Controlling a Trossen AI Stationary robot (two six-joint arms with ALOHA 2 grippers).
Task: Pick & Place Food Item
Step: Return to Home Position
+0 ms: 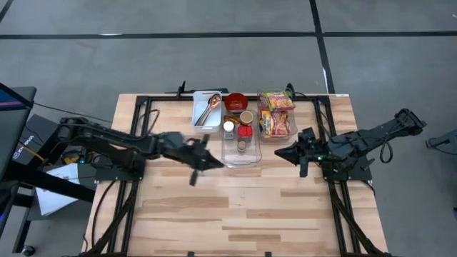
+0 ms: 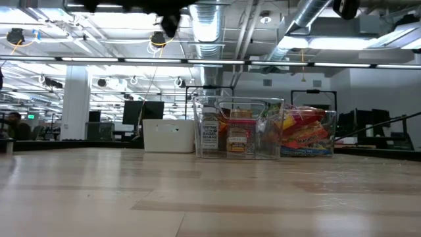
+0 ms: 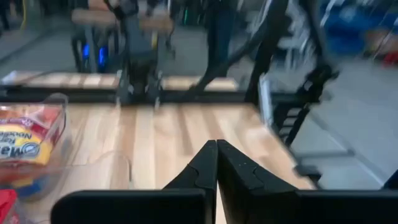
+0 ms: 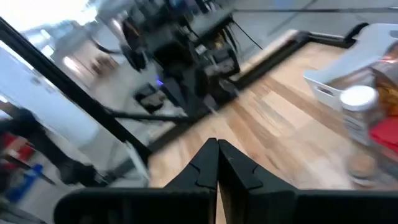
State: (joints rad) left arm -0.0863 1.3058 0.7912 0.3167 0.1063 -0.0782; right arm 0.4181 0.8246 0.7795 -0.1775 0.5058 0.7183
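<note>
The noodle packs (image 1: 277,114), red, orange and green wrappers, lie in the right bin (image 1: 295,121), at 1 o'clock from the middle of the table (image 1: 235,207). In the low view they press against the clear wall at that bin's front. Touching this bin at its 9 o'clock side is the middle bin (image 1: 241,163), which holds several jars (image 1: 243,139). At 11 o'clock from the middle bin a white tray (image 1: 197,118) carries several spoons (image 1: 209,108), with a red bowl (image 1: 235,102) just beside it at 3 o'clock. The right gripper (image 1: 278,153) hangs near the right bin at its 6 o'clock, fingers pressed together on nothing. The left gripper (image 1: 218,164) sits at 8 o'clock of the middle bin, its 2 fingers likewise together and empty.
</note>
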